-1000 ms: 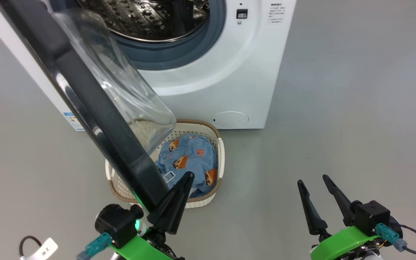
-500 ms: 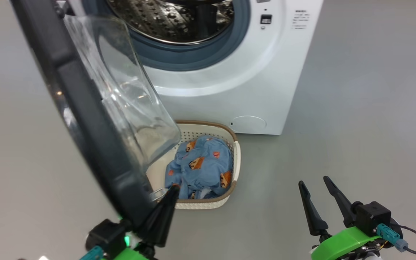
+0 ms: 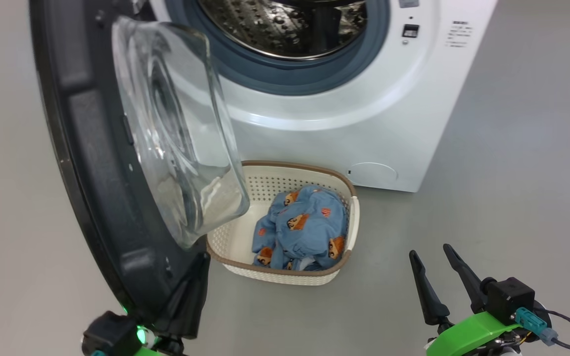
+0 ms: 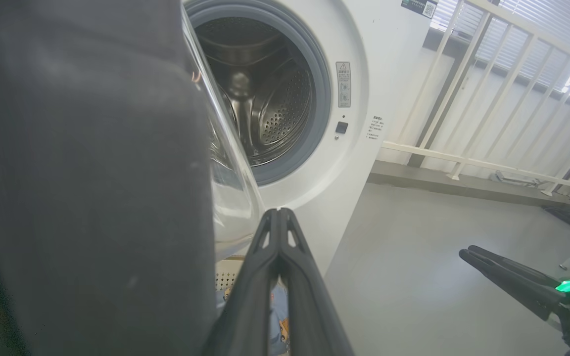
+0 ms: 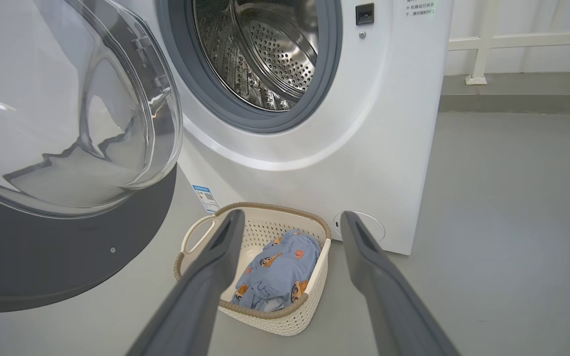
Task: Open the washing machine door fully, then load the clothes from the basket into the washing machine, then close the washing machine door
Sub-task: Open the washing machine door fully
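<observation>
Evidently the door-opening step is judged in hand: the washing machine (image 3: 344, 128) is seen with its drum exposed, and the washing machine door (image 3: 87, 163) is swung out leftward, perhaps not quite fully. The basket (image 3: 285, 277) is set on the floor just before the machine, the clothes (image 3: 305, 227) bundled inside. A further outward push, then a reach into the basket, is called for. The left gripper (image 3: 200, 264), fingers pressed together, is set against the door's lower edge; the right gripper (image 3: 429, 252) is held low, fingers apart, empty.
</observation>
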Controlling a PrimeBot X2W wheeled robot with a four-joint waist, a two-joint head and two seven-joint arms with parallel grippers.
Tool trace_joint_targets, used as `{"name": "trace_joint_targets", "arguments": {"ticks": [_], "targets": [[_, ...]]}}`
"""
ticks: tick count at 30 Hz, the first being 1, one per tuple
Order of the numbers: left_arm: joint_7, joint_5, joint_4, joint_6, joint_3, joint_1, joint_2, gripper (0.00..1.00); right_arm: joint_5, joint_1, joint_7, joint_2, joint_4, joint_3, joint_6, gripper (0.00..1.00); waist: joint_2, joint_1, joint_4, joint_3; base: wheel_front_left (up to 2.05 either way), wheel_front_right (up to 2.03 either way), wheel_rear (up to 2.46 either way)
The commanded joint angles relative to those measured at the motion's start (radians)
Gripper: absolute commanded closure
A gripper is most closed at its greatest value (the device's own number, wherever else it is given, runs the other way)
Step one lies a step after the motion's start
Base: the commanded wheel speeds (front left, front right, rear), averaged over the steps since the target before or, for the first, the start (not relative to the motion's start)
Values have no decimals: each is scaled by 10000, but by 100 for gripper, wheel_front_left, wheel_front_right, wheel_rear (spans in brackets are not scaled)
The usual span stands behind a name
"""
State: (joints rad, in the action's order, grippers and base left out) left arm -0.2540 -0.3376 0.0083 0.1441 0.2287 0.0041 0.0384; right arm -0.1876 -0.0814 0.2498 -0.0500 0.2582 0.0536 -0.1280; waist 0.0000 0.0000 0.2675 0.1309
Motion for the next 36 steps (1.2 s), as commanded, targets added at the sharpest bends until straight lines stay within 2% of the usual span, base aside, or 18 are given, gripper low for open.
{"name": "trace_joint_targets", "arguments": {"ticks": [1, 10, 19, 25, 36], "targets": [[-78, 101, -488, -134, -595, -341, 163, 100, -36, -62, 120, -3, -174, 277, -27, 0, 0, 0, 216, 8, 0, 0, 0], [-78, 155, -570, -226, -1363, 216, 122, 100, 16, -11, 120, -3, -133, 237, -27, 0, 0, 0, 652, 29, 0, 0, 0], [-78, -261, -25, -671, -1862, 328, 120, 100, 46, 59, 120, -3, -131, 176, -27, 0, 0, 0, 1093, -179, 0, 0, 0], [-78, -622, 471, -820, -2732, 17, 119, 100, 38, 92, 120, -3, -85, 249, -27, 0, 0, 0, 1174, -226, 0, 0, 0], [-78, -14, 1912, -411, -4804, -1494, 159, 100, 137, -87, 120, -3, 9, 282, -27, 0, 0, 0, 704, 57, 0, 0, 0]]}}
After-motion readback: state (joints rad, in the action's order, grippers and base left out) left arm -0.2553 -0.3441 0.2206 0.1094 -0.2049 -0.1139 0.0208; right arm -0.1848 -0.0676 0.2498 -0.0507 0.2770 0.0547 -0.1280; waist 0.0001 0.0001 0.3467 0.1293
